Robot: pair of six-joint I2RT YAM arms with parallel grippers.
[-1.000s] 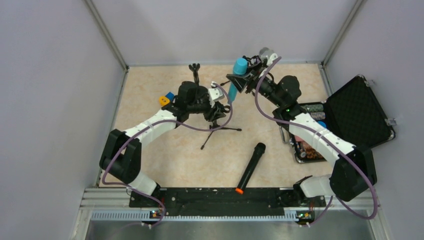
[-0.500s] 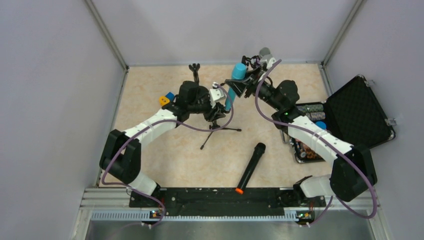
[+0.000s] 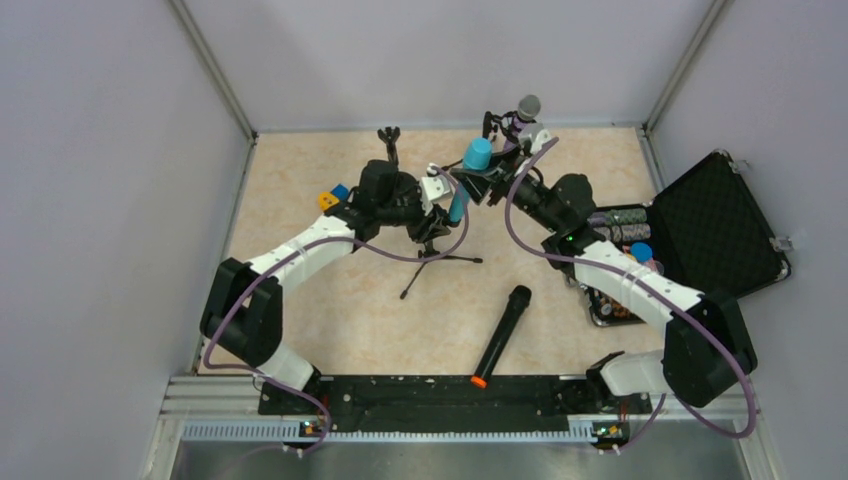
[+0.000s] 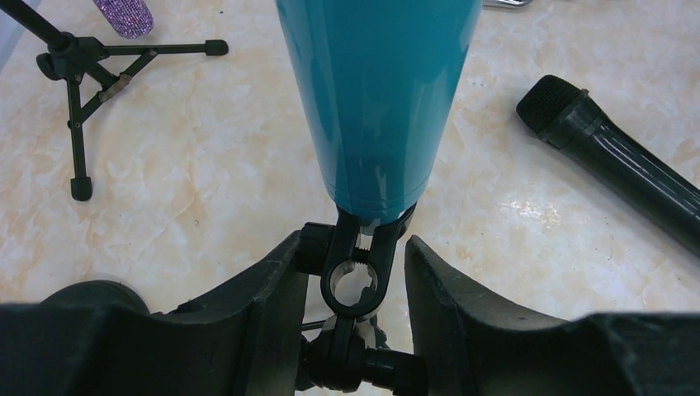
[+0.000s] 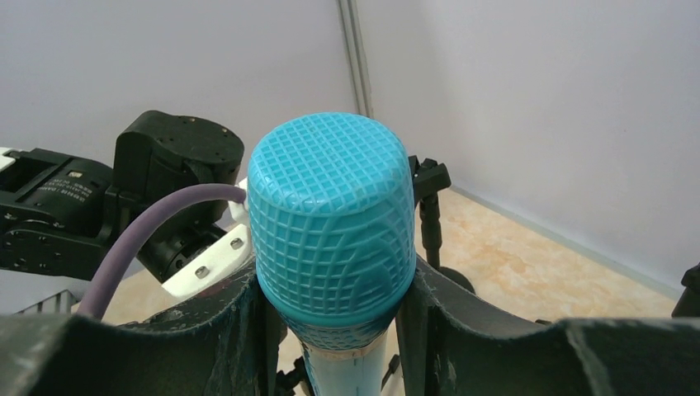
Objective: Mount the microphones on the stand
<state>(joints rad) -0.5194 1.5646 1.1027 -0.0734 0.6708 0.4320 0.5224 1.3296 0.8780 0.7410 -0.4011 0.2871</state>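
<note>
The light blue microphone point(image 3: 466, 178) stands tilted over a small tripod stand point(image 3: 436, 250). My right gripper point(image 3: 480, 176) is shut on it just below its ribbed head point(image 5: 330, 223). In the left wrist view its lower end point(image 4: 378, 107) sits in the stand's clip point(image 4: 355, 276). My left gripper point(image 4: 351, 252) is shut on the stand around the clip joint. The black microphone point(image 3: 500, 333) lies flat on the table, orange end toward me. The purple microphone point(image 3: 527, 106) is upright at the back wall, its purple end point(image 4: 124, 15) above another tripod point(image 4: 78, 66).
A third stand with a bare clip point(image 3: 390, 140) stands at the back left. An open black case point(image 3: 720, 220) with small items lies at the right. Small blue and orange blocks point(image 3: 333, 197) lie beside the left arm. Grey walls close three sides.
My right gripper has carried the light blue microphone a little left and down toward the stand's clip. The left arm has stayed on the stand.
</note>
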